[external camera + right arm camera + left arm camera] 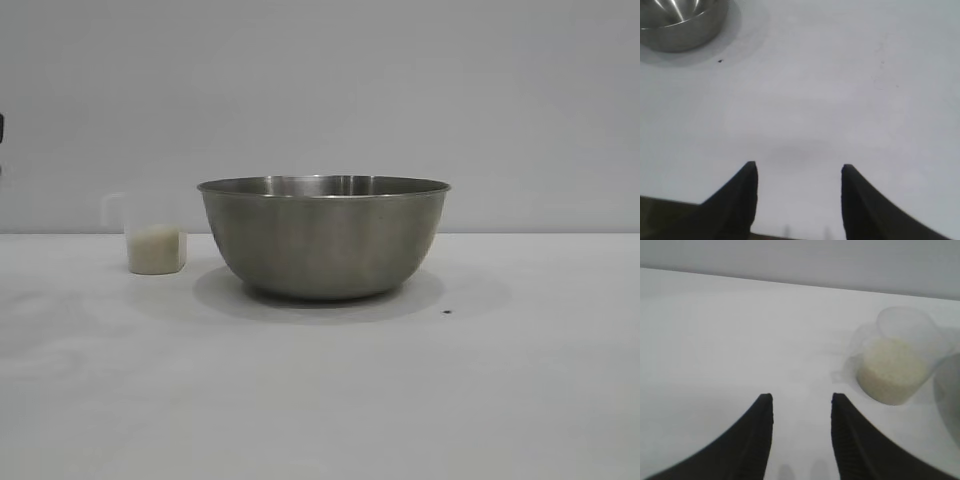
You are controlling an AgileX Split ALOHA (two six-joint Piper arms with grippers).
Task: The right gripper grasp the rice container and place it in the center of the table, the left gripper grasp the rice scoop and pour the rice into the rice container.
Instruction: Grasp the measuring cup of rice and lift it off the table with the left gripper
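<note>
The rice container, a big steel bowl, stands upright on the white table near the middle; the right wrist view catches it far off. To its left stands the rice scoop, a small clear cup part-filled with off-white rice. In the left wrist view the scoop and its rice lie ahead and to one side of my left gripper, which is open and holds nothing. My right gripper is open over bare table, well away from the bowl. Only a sliver of my left gripper shows in the exterior view.
A tiny dark speck marks the table right of the bowl and shows again as a speck in the right wrist view. A plain grey wall stands behind the table. A dark sliver sits at the far left edge.
</note>
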